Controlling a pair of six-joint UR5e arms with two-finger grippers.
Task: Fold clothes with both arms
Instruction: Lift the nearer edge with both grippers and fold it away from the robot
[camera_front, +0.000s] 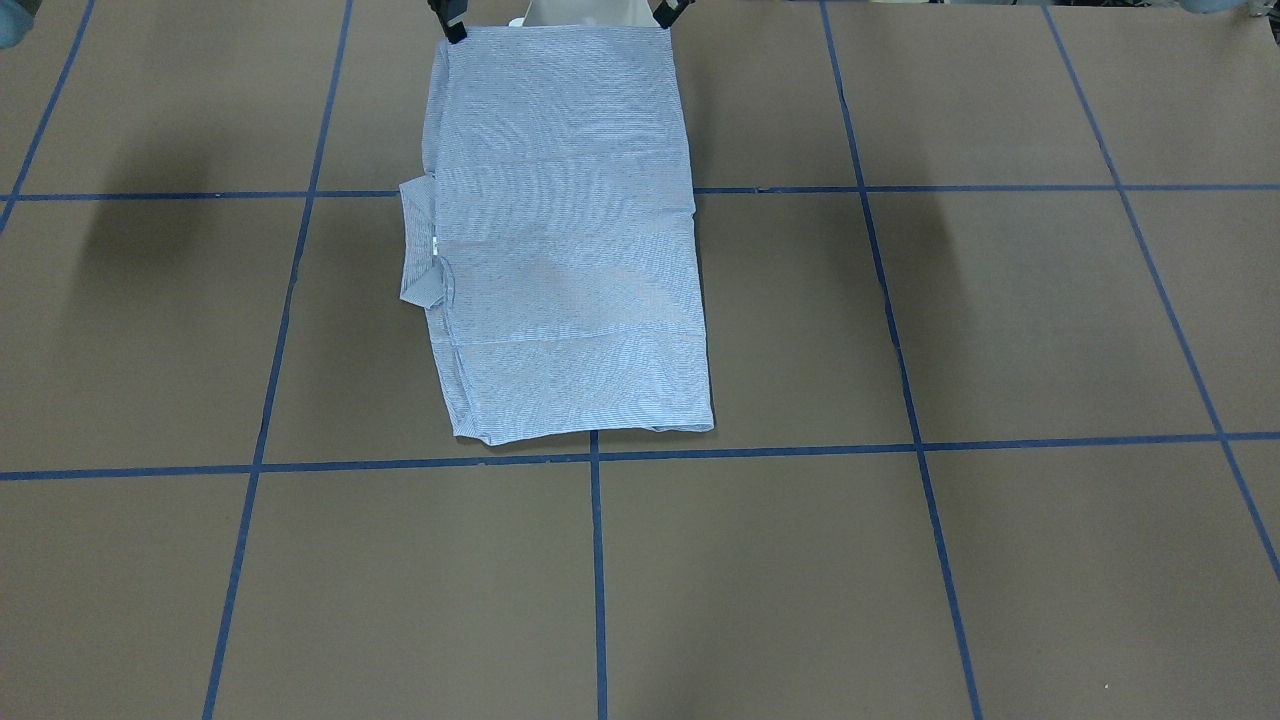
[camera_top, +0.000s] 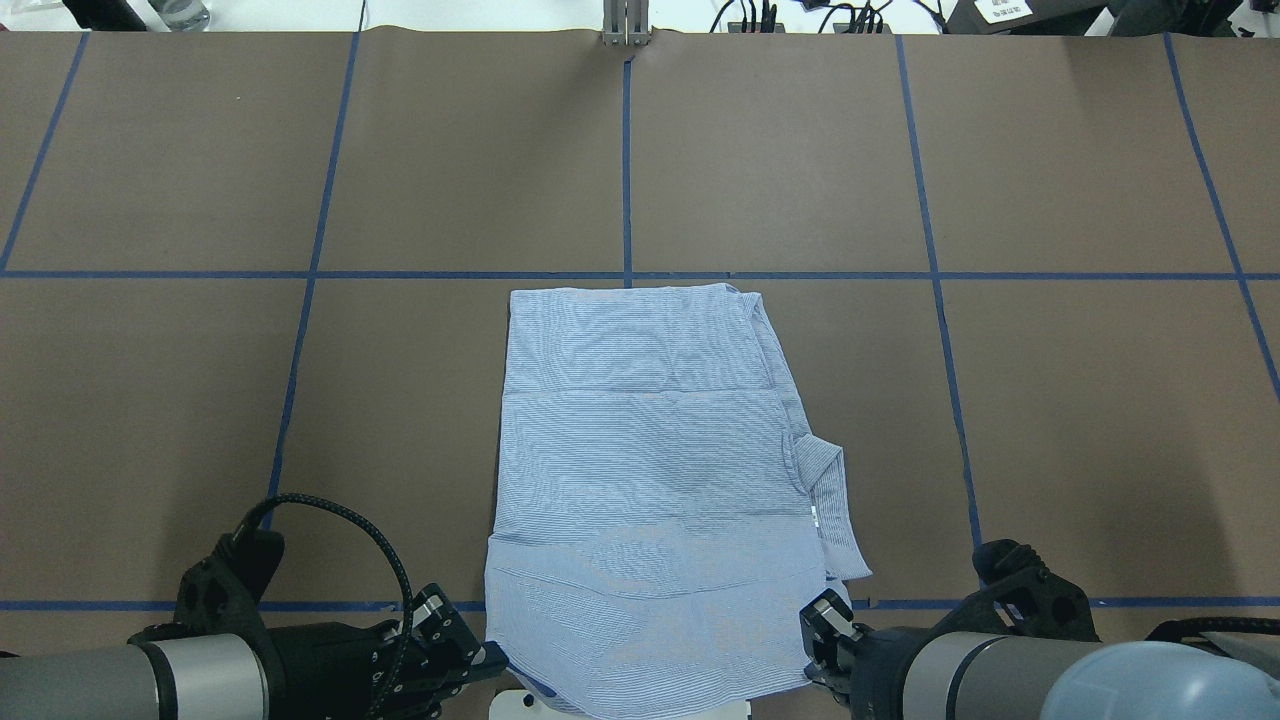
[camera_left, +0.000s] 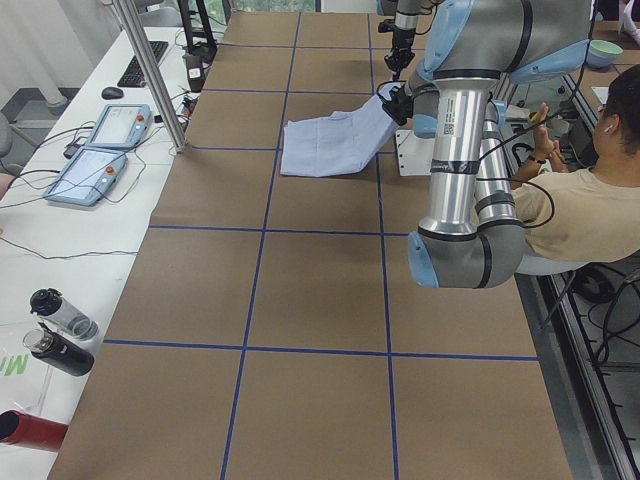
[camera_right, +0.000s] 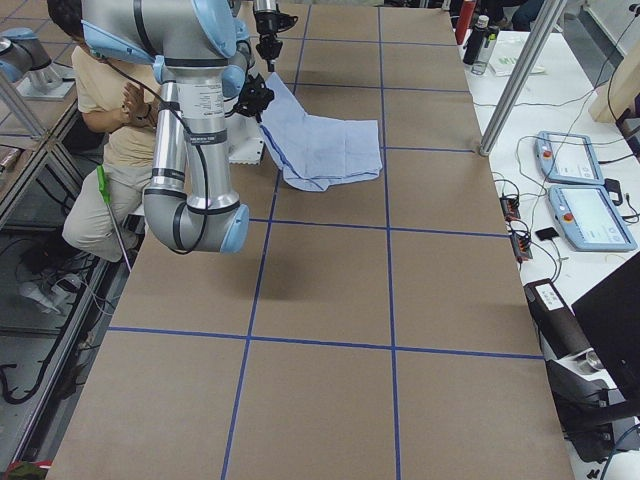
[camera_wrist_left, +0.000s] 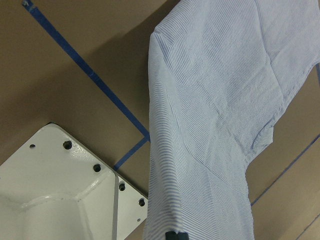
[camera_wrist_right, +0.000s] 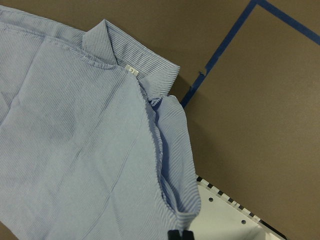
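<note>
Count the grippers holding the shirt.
2. The left gripper pinches one near corner of the shirt; the right gripper pinches the other, on the collar side.

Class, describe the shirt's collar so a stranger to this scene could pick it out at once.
On the brown table with blue tape lines lies one folded light blue striped shirt. Its collar is the narrow flap jutting from the edge on the robot's right. Unlike the straight edges around it, it carries a small white label.
</note>
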